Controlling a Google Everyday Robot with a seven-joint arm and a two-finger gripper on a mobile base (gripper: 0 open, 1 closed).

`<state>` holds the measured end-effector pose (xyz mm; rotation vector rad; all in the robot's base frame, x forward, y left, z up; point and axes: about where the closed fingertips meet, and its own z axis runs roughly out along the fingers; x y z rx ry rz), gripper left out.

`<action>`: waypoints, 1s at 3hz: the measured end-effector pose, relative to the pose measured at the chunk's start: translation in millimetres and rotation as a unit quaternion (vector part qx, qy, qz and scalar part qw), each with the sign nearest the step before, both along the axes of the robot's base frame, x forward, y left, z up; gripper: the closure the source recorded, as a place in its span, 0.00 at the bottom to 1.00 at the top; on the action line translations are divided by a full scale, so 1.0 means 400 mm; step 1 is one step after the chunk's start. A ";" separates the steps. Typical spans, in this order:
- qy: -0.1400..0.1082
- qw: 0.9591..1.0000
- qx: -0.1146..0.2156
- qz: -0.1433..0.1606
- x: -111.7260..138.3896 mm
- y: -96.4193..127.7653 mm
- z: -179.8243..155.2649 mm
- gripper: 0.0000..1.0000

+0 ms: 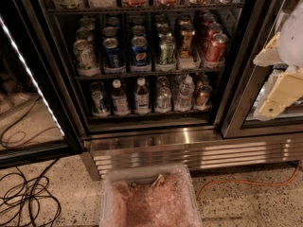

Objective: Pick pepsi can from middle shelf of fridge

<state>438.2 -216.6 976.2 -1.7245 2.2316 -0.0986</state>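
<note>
While the fridge [156, 137] fills most of your view, take the pepsi can [140, 56] as your marker. It stands upright at the front of the middle shelf [189, 71], third from the left in the front row, with its round logo facing you. Below the can runs the ribbed steel grille [199, 152]. Lower again, a clear tub [108, 197] sits on the floor with pinkish crumpled material inside.

Well to the right of the can and slightly lower, you will find the gripper [259, 86] in front of the right-hand door frame, outside the shelves. Its two cream fingers [279, 96] are spread apart with nothing between them, and it touches no can.

Low and left of the pepsi can, black cables [28, 197] lie looped on the floor. Low and right of it trails an orange cable [246, 181].

Just left of the pepsi can stands a blue can [112, 55] with white lettering, and just right of it a green can [166, 51]. A red can [215, 47] stands further right on the same shelf. Straight under the pepsi can, one shelf down, is a white-capped bottle [141, 96].
</note>
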 end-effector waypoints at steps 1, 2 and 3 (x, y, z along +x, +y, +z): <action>0.000 1.000 0.000 0.000 0.000 0.000 0.000 0.00; -0.003 1.000 -0.003 -0.001 0.000 0.000 0.003 0.00; -0.034 0.999 0.034 -0.002 -0.001 0.003 0.002 0.00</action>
